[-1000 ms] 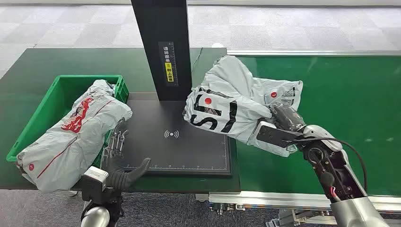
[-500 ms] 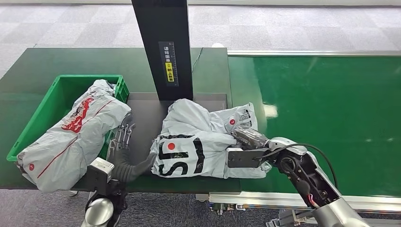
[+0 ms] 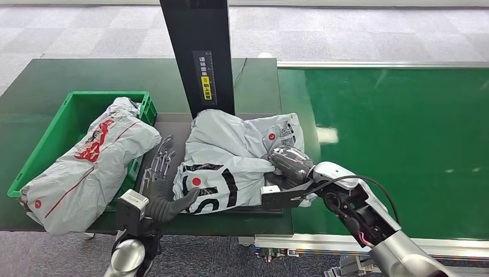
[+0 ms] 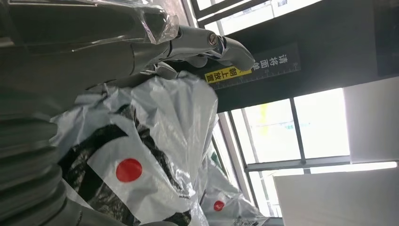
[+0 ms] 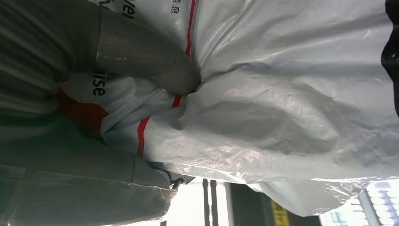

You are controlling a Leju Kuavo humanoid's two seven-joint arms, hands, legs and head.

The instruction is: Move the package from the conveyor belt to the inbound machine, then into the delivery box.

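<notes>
To my left a green delivery box (image 3: 40,151) sits on the dark green bench (image 3: 57,75), with another grey parcel (image 3: 92,164) lying across it and spilling over its near edge. The black post (image 3: 199,55) of the inbound machine rises at the far side of its dark scanning plate (image 3: 173,130), a yellow label on its face. The green conveyor belt (image 3: 403,138) stretches away on my right.

My right hand (image 3: 288,164) is clamped on the grey package (image 3: 230,158); from the right wrist, my thumb (image 5: 146,59) digs into the crumpled plastic beside a red stripe. My left hand (image 3: 155,173) is spread wide and holds nothing, its fingers pointing away along the plate's left side, its thumb (image 3: 181,202) touching the package's near left corner.

The package lies crumpled on the scanning plate, just in front of the post, its black lettering and red dot facing up. It lies between my two hands, well apart from the delivery box.
</notes>
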